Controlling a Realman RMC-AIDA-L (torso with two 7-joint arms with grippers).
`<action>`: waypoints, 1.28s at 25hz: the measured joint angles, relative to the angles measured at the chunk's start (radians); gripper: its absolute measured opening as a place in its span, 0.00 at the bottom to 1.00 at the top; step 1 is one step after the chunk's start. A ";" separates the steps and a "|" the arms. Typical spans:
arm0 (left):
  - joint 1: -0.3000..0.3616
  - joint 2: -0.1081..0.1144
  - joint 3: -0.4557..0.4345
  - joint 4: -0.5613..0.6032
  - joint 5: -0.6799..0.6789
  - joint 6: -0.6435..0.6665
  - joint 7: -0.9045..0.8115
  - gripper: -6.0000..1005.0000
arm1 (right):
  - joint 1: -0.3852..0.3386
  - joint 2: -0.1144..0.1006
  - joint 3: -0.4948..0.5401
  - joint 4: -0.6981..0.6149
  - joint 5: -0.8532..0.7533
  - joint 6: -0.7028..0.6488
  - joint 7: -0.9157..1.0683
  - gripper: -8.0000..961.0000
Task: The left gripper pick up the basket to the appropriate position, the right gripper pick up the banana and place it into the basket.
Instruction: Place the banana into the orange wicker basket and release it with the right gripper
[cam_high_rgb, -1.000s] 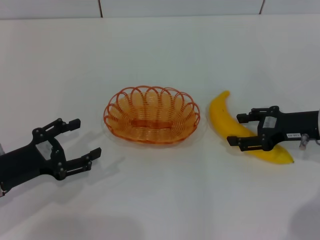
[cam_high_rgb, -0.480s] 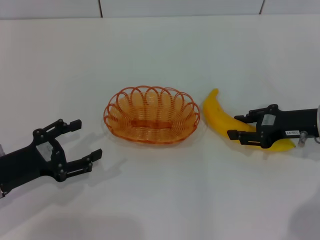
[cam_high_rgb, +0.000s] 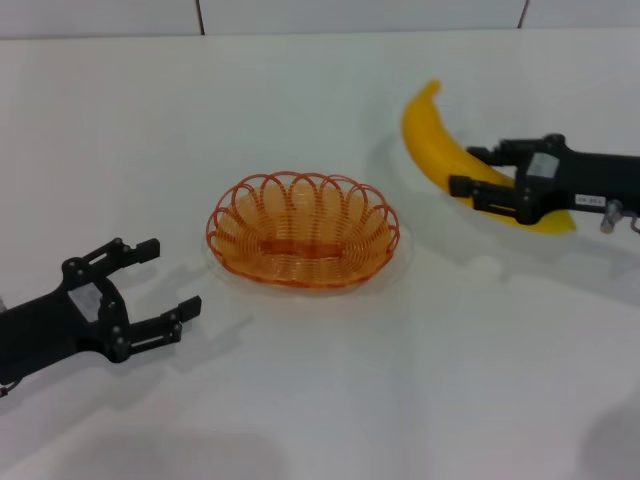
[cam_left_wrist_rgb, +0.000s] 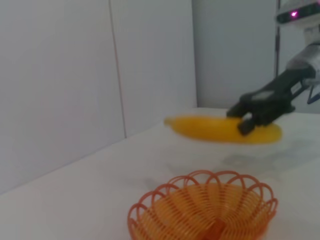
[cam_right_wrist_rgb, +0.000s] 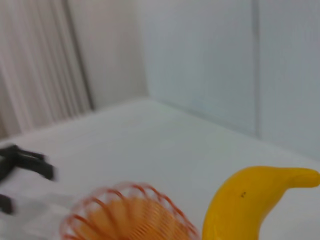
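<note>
Two end effectors appear; the right end effector (cam_high_rgb: 478, 171) is clamped across the banana (cam_high_rgb: 432, 141) past its middle, toward the blunt end, and holds it clear of the bench (cam_high_rgb: 300, 400), beyond and to the right of the basket (cam_high_rgb: 303, 230); the left end effector (cam_high_rgb: 150, 285) hovers low beside the basket's left end, fingers spread wide, gripping nothing. Treat the banana as soft and smooth-skinned; you should judge firm pressure likely to bruise it, and the off-centre hold likely to let the long free end droop or swivel. Expect the wire basket to be light and springy; take it by the scalloped rim.
</note>
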 joint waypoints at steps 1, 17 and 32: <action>0.000 0.000 -0.007 0.000 0.002 0.001 -0.011 0.87 | 0.003 0.001 -0.001 0.005 0.018 -0.024 -0.028 0.53; -0.018 0.001 -0.014 -0.001 0.006 0.001 -0.044 0.87 | 0.297 0.022 -0.048 0.440 0.040 0.173 -0.403 0.58; -0.015 0.001 -0.014 -0.001 0.005 0.001 -0.041 0.87 | 0.289 0.015 -0.073 0.430 0.052 0.085 -0.335 0.66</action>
